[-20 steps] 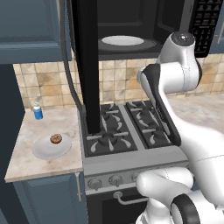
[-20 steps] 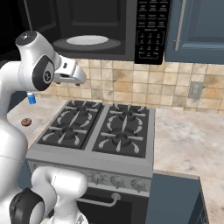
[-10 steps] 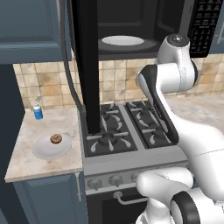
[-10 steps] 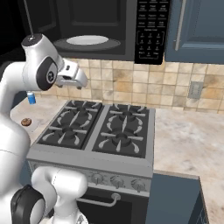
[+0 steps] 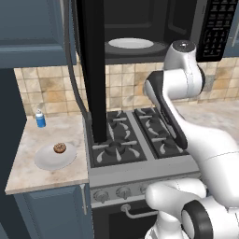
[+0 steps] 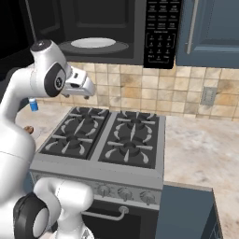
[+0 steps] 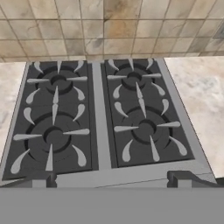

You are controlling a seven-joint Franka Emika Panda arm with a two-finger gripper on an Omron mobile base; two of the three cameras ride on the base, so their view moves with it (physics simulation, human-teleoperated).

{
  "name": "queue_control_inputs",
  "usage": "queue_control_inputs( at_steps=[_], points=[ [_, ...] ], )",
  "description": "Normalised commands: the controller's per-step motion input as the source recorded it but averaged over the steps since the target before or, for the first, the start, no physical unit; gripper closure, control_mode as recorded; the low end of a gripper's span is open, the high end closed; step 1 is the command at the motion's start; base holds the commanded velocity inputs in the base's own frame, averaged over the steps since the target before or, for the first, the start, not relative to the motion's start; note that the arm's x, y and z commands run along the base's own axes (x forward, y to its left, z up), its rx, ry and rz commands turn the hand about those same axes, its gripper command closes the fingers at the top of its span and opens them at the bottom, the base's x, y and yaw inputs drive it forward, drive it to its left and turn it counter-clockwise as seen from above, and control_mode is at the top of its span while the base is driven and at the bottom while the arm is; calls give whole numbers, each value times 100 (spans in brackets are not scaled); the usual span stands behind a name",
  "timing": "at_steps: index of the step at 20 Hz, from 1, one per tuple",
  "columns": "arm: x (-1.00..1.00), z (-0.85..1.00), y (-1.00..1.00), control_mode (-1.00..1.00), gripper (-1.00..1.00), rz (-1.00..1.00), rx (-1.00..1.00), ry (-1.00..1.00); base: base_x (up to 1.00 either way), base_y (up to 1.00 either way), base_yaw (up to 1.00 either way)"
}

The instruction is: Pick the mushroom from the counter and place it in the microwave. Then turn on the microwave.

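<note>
- Claw (image 7: 111, 181) state first: your two dark fingertips (image 7: 43, 178) stand at the far left and far right of the bottom of the hand view, so the jaws are spread wide with nothing between them.
- You can see the hand in the right base view, held high above the left burners of the stove (image 6: 107, 140), below the microwave (image 6: 100, 30) opening, with its front pointing toward the tiled wall (image 6: 140, 88).
- Looking along the claw, you get the stove top (image 7: 100, 118) straight below, all four burner grates in sight, with the tiled wall (image 7: 109, 26) past them.
- The mushroom (image 5: 59, 148) is well off to the claw's left and far lower, sitting on a white plate (image 5: 46, 158) on the counter (image 5: 28, 172).
- In the right base view you catch only a small brown bit of the mushroom (image 6: 29, 130) beside the arm.
- A small blue bottle (image 5: 40, 119) stands on the counter behind the plate, near the wall, also left of the claw.
- The microwave (image 5: 140, 28) is above the claw; its door (image 5: 91, 70) hangs open and reaches down in front of the stove's left side.
- Inside the microwave you can see a white turntable (image 5: 130, 44).
- The keypad (image 6: 159, 32) lies up and to the claw's right.
</note>
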Motion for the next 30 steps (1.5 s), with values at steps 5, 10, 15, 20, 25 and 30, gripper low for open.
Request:
queue_control_inputs(
  at_steps=[5, 10, 15, 20, 25, 30],
  points=[
    [16, -20, 0, -100, -100, 0, 0, 3, 0, 0, 0],
    [19, -19, 0, -100, -100, 0, 0, 3, 0, 0, 0],
    [21, -18, 0, -100, -100, 0, 0, 2, 0, 0, 0],
    [17, -20, 0, -100, -100, 0, 0, 3, 0, 0, 0],
    [12, -19, 4, -100, -100, 0, 0, 5, 0, 0, 0],
    [9, -13, 8, -100, -100, 0, 0, 5, 0, 0, 0]
  ],
)
